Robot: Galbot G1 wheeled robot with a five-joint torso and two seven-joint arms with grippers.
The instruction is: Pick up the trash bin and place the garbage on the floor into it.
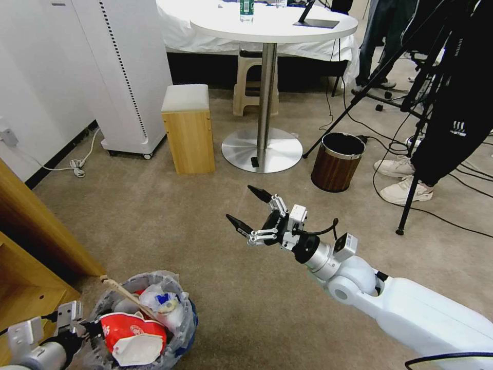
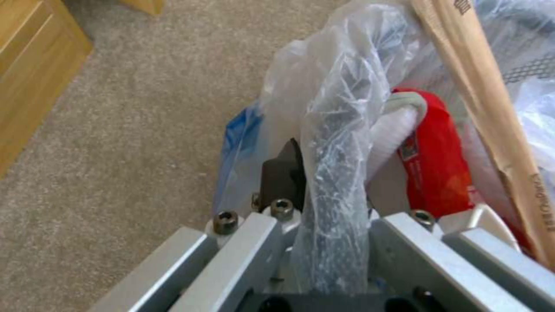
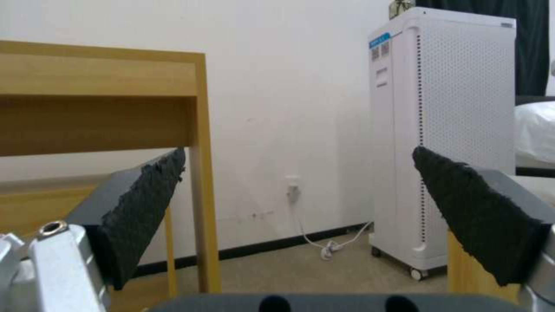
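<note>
The trash bin [image 1: 177, 336], lined with a crinkly translucent bag, hangs low at the left in the head view, over the beige floor [image 1: 154, 216]. My left gripper [image 1: 84, 329] is shut on its bagged rim [image 2: 332, 173]. Inside lies garbage: a red wrapper [image 1: 131, 326], a white mask [image 1: 136, 349], a wooden stick [image 1: 123, 293] and crumpled white pieces [image 1: 159, 300]. The wrapper [image 2: 436, 164] and the paper-sleeved stick [image 2: 480, 91] show close up in the left wrist view. My right gripper [image 1: 250, 209] hovers open above the bare carpet, its black pads [image 3: 145, 203] wide apart with nothing between them.
A brown wood-grain bin [image 1: 337, 162] stands by the round table's base [image 1: 262, 149]. A wooden stool [image 1: 188, 128], a white air purifier [image 1: 126, 72] and wooden furniture [image 1: 36, 246] line the left. Tripod legs [image 1: 411, 195], cables and a person's shoes [image 1: 405, 180] crowd the right.
</note>
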